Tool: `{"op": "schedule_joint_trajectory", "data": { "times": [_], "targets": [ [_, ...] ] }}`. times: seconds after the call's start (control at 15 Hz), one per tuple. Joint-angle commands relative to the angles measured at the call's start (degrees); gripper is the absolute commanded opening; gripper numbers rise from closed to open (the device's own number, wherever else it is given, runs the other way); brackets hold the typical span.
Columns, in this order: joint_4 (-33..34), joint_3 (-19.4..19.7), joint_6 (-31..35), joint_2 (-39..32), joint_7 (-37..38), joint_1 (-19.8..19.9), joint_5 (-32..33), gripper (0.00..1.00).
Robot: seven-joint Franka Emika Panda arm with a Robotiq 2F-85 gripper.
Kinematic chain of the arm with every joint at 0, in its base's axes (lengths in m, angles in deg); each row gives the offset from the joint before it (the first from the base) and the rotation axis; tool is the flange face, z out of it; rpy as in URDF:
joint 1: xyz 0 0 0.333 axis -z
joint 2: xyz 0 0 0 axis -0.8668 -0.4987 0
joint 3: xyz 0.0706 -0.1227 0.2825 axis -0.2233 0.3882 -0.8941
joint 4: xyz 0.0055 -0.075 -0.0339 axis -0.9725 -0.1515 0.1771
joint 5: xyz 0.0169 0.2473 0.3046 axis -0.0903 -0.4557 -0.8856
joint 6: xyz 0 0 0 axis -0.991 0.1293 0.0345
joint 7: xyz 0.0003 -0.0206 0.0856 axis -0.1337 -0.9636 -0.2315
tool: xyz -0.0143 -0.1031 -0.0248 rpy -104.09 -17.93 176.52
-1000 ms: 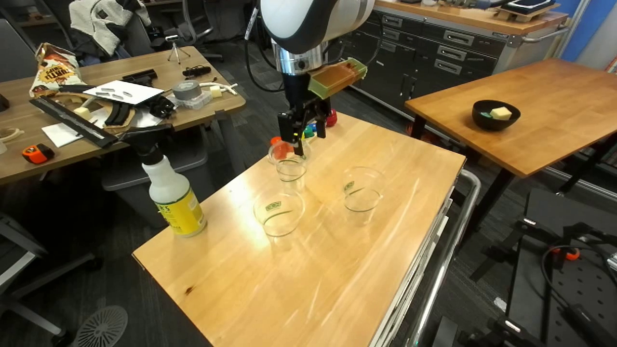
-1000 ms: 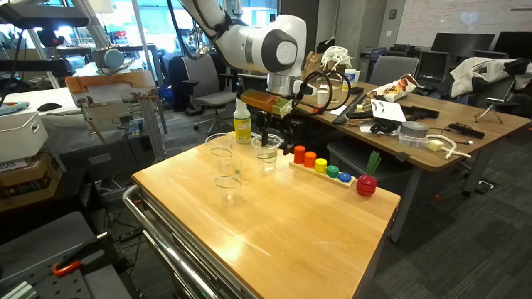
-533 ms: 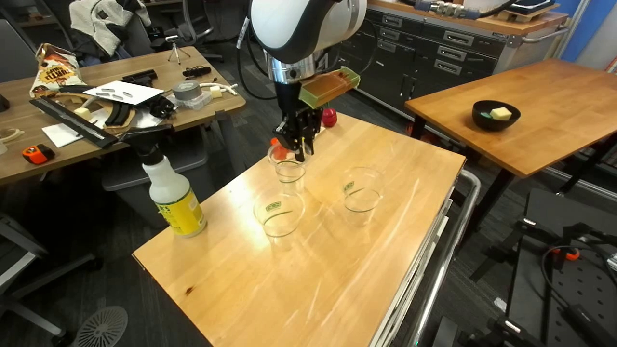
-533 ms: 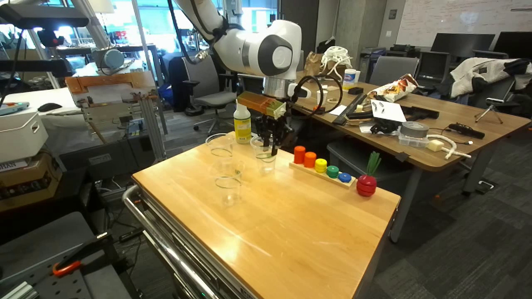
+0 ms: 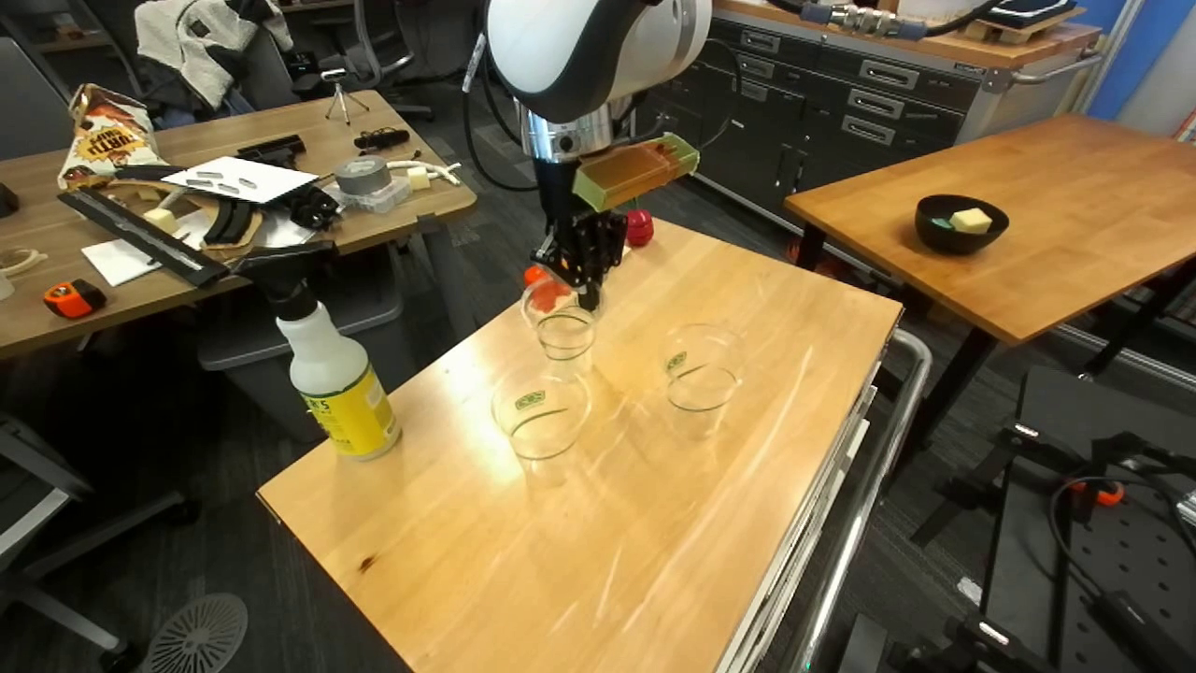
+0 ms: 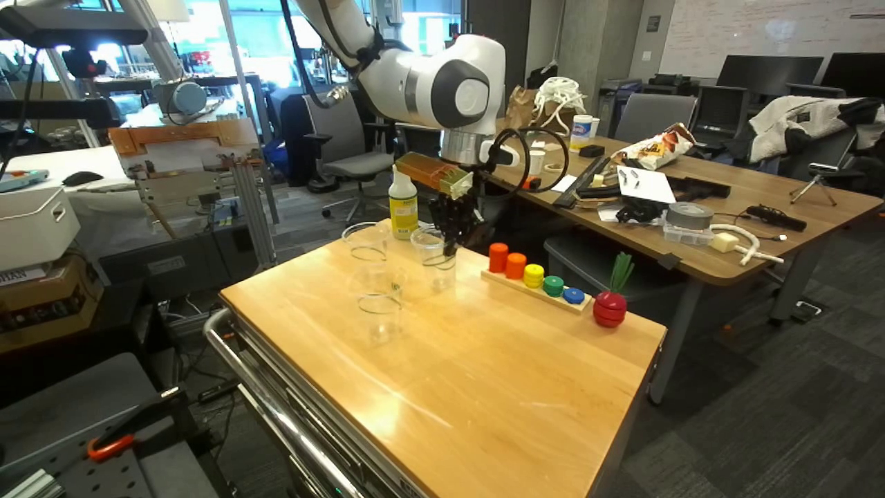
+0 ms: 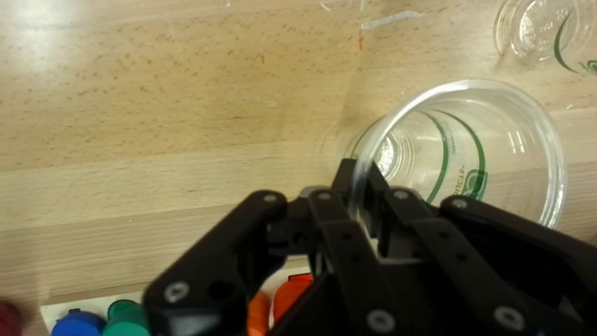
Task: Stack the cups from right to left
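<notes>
The clear cup at the back (image 5: 563,327), printed with green lines, has its near rim pinched by my gripper (image 7: 358,179). One finger is outside the wall and one inside. In the wrist view this cup (image 7: 466,149) opens toward the camera, leaning to the right. Its base seems to be on the table. Two more clear cups stand upright and apart: one closer to the spray bottle (image 5: 542,411), one toward the metal rail (image 5: 703,379). In an exterior view they overlap, the cup near the bottle (image 6: 366,242) behind the cup near the rail (image 6: 379,304).
A yellow-labelled spray bottle (image 5: 350,411) stands at the table's edge. Close beside the gripper lies a wooden peg toy (image 6: 536,294) with coloured pieces, then a red radish toy (image 6: 610,309). The metal rail (image 5: 864,523) runs along one table edge.
My gripper has come down over the back cup, and its fingers have closed on the rim. That cup has shifted and tipped slightly; the two others have stayed put.
</notes>
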Motion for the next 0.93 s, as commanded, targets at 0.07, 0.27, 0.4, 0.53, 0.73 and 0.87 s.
{"op": "schedule_joint_trajectory", "data": {
  "times": [0.07,0.27,0.4,0.53,0.73,0.87],
  "targets": [
    [1.6,2.6,-3.7,2.0,5.4,-0.4,0.0,0.02],
    [1.2,3.8,-7.6,5.9,6.9,-0.1,0.1,0.02],
    [0.2,3.8,-9.7,10.0,6.7,0.3,-0.4,0.02],
    [-1.5,3.6,-12.0,14.5,6.4,0.6,-0.6,0.02],
    [-6.1,3.2,-14.4,21.7,5.0,1.3,-1.4,0.02],
    [-10.2,3.2,-13.9,25.9,4.3,1.2,-1.0,0.02]
  ]
}}
